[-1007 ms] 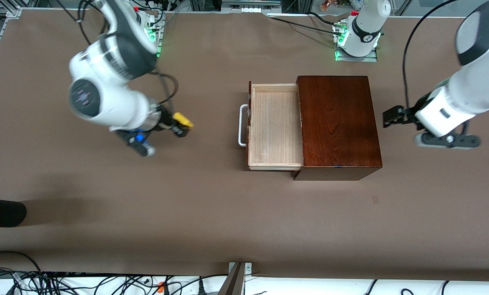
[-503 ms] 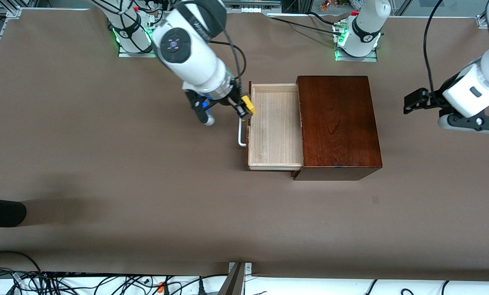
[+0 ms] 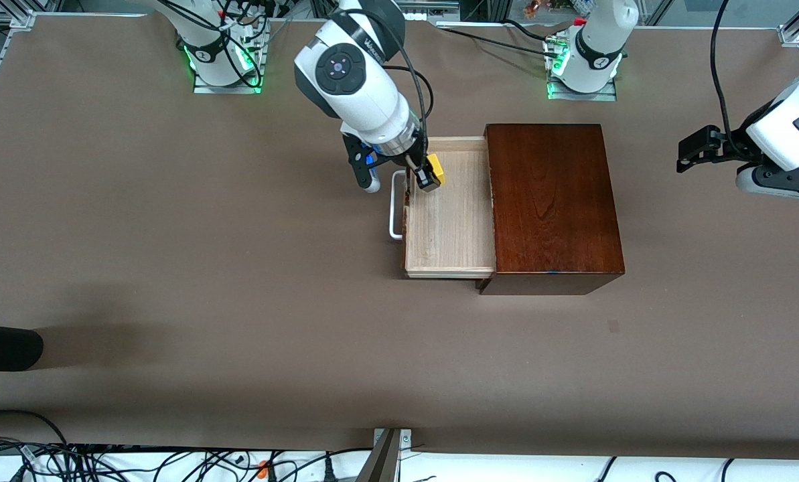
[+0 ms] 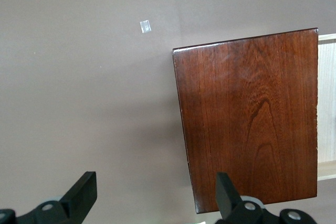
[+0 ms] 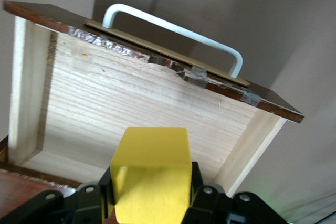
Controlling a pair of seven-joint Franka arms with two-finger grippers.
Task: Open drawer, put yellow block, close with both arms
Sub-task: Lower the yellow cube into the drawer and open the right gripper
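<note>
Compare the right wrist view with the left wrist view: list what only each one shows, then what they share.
Only the right wrist view shows the yellow block clamped in the right gripper over the open drawer, plus the drawer's white handle and its dark front edge.

Only the left wrist view shows most of the glossy top of the wooden box, the open left gripper over bare table beside it, and a small pale mark on the table.

Both show the brown table and pale drawer wood, though the left wrist view catches only a strip of it.
</note>
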